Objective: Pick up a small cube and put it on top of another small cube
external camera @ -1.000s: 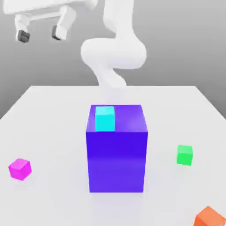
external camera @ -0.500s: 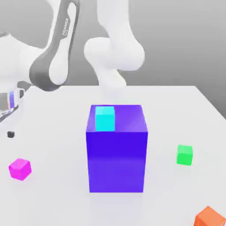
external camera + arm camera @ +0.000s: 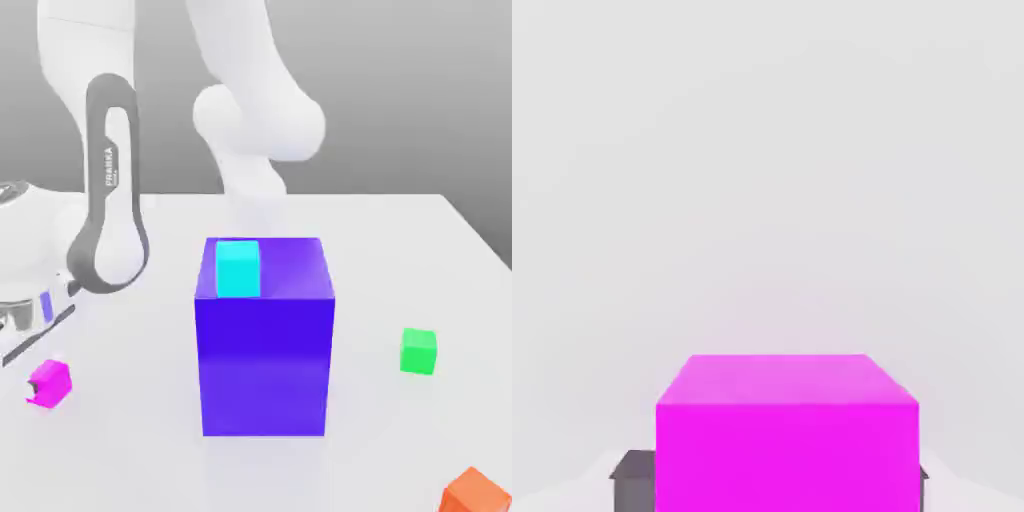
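Five blocks on one white table [image 3: 150, 420], with one robot arm [image 3: 110, 200].

One small pink cube [image 3: 50, 382], also seen up close in the hand view [image 3: 787, 430]; one small green cube [image 3: 419, 351]; one small cyan cube [image 3: 239, 268]; one large blue-purple block [image 3: 265, 365]; one orange block [image 3: 478, 492], partly cut off at the edge.
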You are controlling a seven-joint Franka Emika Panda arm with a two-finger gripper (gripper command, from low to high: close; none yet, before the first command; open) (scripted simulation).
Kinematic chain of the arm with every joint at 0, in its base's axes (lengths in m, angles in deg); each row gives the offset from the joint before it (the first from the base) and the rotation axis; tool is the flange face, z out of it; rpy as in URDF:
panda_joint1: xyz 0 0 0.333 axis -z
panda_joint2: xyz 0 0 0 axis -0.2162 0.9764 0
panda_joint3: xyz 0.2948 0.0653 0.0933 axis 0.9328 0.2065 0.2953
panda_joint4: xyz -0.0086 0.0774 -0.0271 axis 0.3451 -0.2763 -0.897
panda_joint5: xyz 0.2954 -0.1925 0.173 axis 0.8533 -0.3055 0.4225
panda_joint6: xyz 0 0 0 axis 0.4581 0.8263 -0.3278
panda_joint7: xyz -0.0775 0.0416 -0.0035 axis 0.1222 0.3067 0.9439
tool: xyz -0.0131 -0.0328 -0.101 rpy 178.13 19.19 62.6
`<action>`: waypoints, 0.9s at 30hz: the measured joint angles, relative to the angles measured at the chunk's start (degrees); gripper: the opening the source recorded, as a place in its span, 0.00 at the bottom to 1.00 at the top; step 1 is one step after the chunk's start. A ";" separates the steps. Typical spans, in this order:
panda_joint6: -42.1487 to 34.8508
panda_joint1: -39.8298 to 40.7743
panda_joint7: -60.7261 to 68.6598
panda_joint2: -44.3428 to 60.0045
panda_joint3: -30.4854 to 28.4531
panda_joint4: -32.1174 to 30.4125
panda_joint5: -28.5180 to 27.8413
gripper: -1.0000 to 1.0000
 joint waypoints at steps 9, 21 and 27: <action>-8.88 -2.89 -2.09 -8.10 5.13 1.33 7.18 0.00; -13.05 -9.68 2.41 -5.22 28.67 10.43 36.06 0.00; -13.83 -14.68 12.03 -6.90 38.97 10.07 40.70 0.00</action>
